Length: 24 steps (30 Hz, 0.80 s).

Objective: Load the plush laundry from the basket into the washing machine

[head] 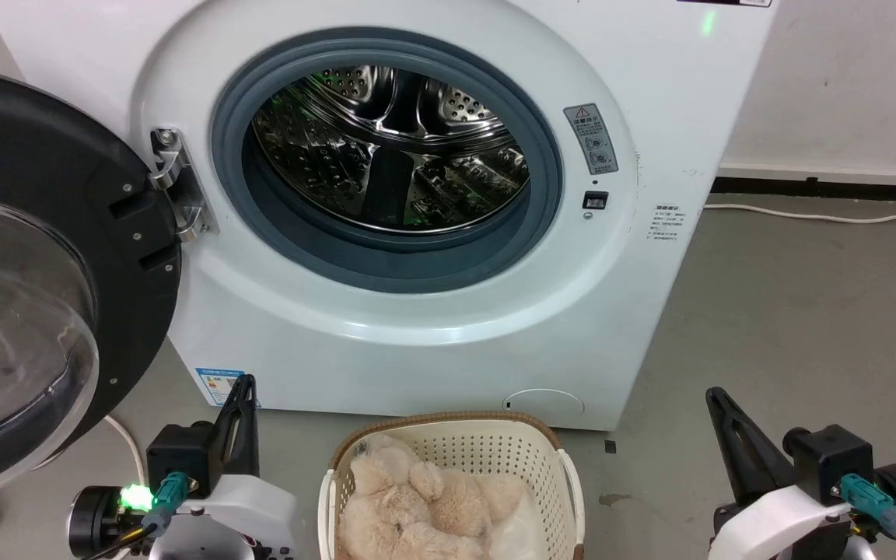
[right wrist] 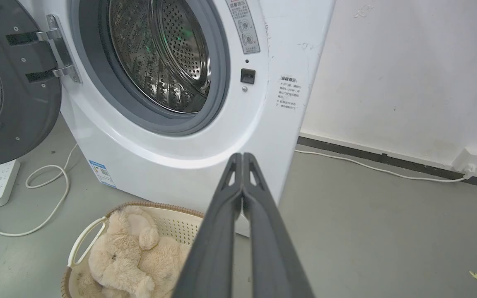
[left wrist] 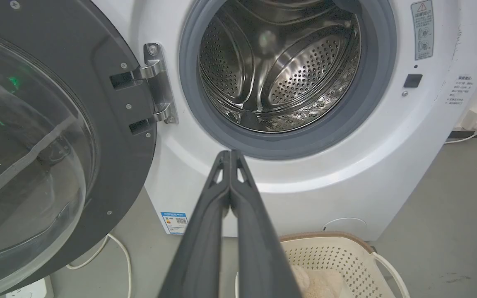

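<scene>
With my left gripper [left wrist: 230, 157] and right gripper [right wrist: 242, 159] both pressed together on nothing and the plush laundry [head: 425, 505] lying in the basket [head: 448, 421] before the washing machine [head: 432, 350], I judged a thin pinch of fur could slip, dropping it short of the drum [head: 386, 155].
</scene>
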Motion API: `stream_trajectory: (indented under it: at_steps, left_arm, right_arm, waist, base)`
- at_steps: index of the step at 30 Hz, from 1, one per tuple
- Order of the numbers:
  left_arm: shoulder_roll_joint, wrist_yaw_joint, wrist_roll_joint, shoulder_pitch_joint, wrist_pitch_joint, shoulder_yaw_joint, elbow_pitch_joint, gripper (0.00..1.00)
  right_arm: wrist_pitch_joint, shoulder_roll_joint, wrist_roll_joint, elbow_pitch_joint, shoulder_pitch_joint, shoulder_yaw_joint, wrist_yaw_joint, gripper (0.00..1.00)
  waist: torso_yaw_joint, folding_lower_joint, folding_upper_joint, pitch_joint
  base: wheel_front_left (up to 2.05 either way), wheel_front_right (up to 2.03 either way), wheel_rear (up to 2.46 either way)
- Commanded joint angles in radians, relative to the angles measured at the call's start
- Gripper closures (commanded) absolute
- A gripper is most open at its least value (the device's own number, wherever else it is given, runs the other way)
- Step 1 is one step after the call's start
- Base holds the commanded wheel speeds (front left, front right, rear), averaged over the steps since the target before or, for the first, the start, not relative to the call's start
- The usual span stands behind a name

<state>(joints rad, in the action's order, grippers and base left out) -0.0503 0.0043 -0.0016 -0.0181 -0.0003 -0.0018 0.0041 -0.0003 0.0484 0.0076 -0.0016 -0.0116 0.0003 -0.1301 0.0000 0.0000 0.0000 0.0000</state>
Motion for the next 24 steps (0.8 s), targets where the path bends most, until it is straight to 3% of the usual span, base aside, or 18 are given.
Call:
stream_trajectory:
  at_steps: [1,2,24]
  left_arm:
    - [0.000,-0.004,0.002,0.018,0.000,0.002,-0.004,1.00]
    - [0.000,0.000,0.000,0.000,0.000,0.000,0.000,0.00]
    - [0.000,0.016,-0.039,0.010,-0.021,-0.039,0.011,0.00]
  right_arm:
    - [0.000,0.002,-0.008,0.002,0.012,0.000,-0.001,1.00]
    - [0.000,0.000,0.000,0.000,0.000,0.000,0.000,0.00]
    - [-0.019,0.000,0.048,-0.006,-0.031,-0.005,0.000,0.00]
  waist:
    - [0.000,0.0000,0.0000,0.000]
    - [0.000,0.0000,0.0000,0.000]
    - [-0.003,0.0000,0.0000,0.005]
  base:
    - [0.00,0.00,0.00]
    - [0.00,0.00,0.00]
    - [0.00,0.00,0.00]
